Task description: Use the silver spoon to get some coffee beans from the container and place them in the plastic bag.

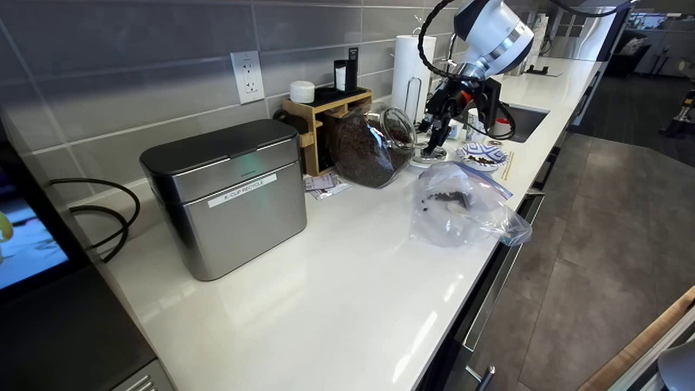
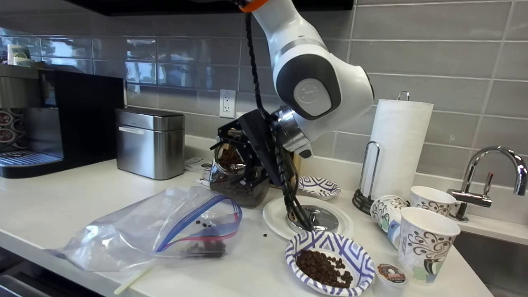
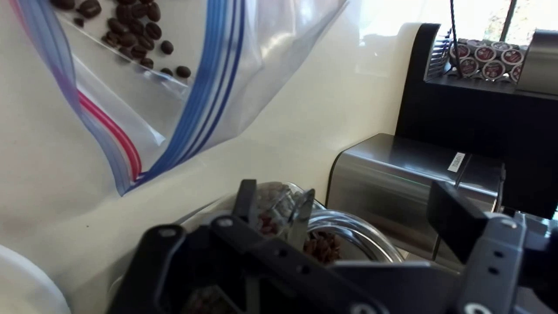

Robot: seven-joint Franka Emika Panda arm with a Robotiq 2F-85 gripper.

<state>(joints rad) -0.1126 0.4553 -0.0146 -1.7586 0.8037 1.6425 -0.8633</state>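
Bag [image 2: 142, 233], whole in both exterior views, is cropped at eleven o'clock in the wrist view, the spread gripper [image 3: 342, 192] partly hiding a likely spoon [image 3: 301, 220].

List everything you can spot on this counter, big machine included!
Plastic bag: one, clear, front edge
Glass jar: one, clear, near bag
Rack: one, tan, behind jar
Spoon: probably one, silver, jar's mouth
Plate: one, white, near jar
Lid: one, silver, on plate
Bowls: two, blue-white, near plate
Coffee beans: many, brown, bag, jar, bowls
Cups: three, patterned white, near sink
Pod: one, brown-topped, beside cups
Faucet: one, silver, at sink
Towel roll: one, white, near faucet
Bin: one, grey, near jar
Packets: several, pale, beside bin
Coffee machine: one, black, beside bin
Arm: one, white, overhead
Hand: one, black, open, near jar
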